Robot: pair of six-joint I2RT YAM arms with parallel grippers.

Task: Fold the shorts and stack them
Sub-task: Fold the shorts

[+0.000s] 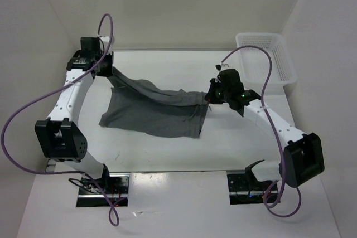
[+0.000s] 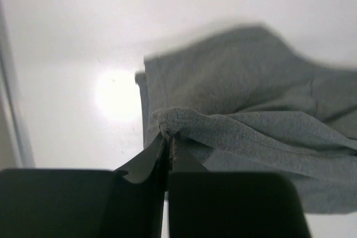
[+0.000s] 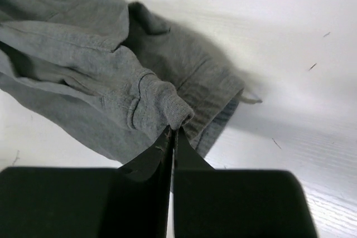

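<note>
The grey shorts [image 1: 156, 110] hang stretched between my two grippers over the middle of the white table, with the lower part draped on the surface. My left gripper [image 1: 113, 72] is shut on a corner of the shorts [image 2: 234, 110] at the far left, its fingertips [image 2: 167, 137] pinching a fold. My right gripper [image 1: 210, 97] is shut on the opposite edge of the shorts [image 3: 106, 76] at the right, the fold gripped at its fingertips [image 3: 174, 129]. A drawstring end [image 3: 251, 98] pokes out beneath the cloth.
A white mesh basket [image 1: 265, 59] stands at the far right corner of the table [image 1: 167, 154]. White walls close in the left, back and right sides. Purple cables loop from both arms.
</note>
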